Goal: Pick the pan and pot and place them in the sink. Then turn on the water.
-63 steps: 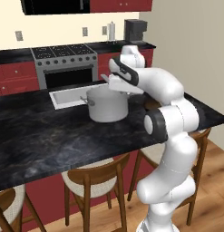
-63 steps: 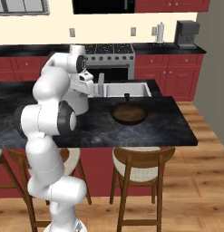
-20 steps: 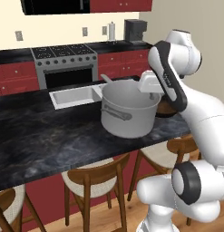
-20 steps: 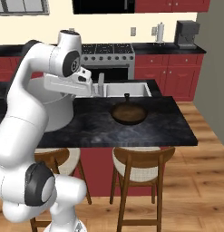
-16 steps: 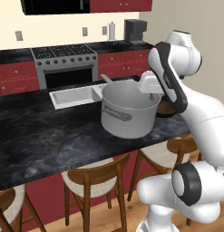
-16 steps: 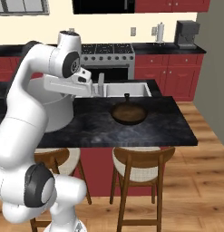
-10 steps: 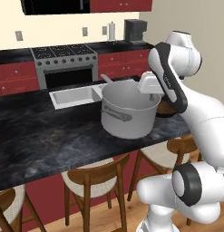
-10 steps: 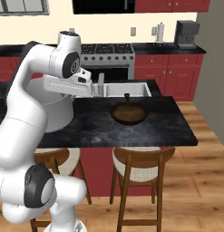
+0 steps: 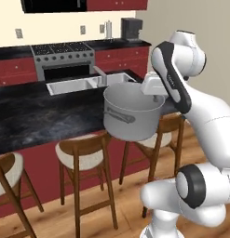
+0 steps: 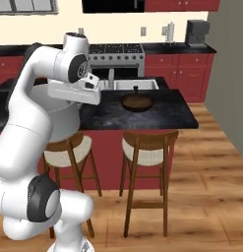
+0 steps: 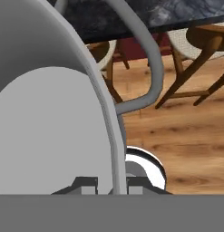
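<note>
The grey pot [image 9: 132, 114] hangs in the air at the counter's front edge, above a stool. My gripper [image 9: 155, 97] is shut on its right rim. In the hand view the pot's wall [image 11: 45, 136] and one loop handle [image 11: 147, 59] sit close up, with my gripper [image 11: 111, 186] clamped across the rim. From the right the pot [image 10: 64, 115] is mostly behind my arm, with the gripper [image 10: 96, 96] at its edge. The brown pan [image 10: 136, 102] lies on the black counter, just before the white sink [image 10: 128, 84]. The sink [image 9: 81, 85] and its faucet [image 9: 100, 74] lie beyond the pot.
Wooden stools [image 9: 81, 153] [image 10: 150, 142] stand along the counter's front. The black counter [image 9: 42, 116] stretches to the left. A stove [image 9: 63, 51] and a coffee machine [image 9: 131, 29] stand at the back wall. Open wooden floor [image 10: 206, 187] lies to the right.
The whole picture has shifted: the base has drawn back from the counter, so the stools and floor show more. The pot stays in my grip, held as before.
</note>
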Motion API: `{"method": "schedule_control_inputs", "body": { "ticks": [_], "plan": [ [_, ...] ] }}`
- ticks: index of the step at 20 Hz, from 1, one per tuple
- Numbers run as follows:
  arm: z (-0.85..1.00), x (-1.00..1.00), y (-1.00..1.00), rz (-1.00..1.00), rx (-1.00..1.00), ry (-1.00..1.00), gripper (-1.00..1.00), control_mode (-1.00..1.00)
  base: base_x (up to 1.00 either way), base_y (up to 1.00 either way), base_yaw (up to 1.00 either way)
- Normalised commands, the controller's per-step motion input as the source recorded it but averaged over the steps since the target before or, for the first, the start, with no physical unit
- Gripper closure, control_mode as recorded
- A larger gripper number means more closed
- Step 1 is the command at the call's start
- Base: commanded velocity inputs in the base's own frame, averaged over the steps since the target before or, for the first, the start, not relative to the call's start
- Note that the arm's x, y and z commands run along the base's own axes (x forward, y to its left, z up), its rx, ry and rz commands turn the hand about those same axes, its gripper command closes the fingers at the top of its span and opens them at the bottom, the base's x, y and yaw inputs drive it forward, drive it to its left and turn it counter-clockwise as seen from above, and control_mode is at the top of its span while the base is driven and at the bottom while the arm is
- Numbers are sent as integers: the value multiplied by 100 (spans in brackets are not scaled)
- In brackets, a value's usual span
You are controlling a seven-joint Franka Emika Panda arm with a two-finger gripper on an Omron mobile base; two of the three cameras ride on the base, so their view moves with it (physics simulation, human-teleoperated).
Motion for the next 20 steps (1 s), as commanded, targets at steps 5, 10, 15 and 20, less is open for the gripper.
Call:
{"method": "schedule_control_inputs", "body": {
  "ticks": [5,10,15,20],
  "plan": [
    [0,0,0,0,0,0,100,100,-100,14,4],
    [0,0,0,0,0,0,100,100,-88,73,-5],
    [0,0,0,0,0,0,100,100,-57,100,-29],
    [0,0,0,0,0,0,100,100,-25,100,-31]
  ]
}}
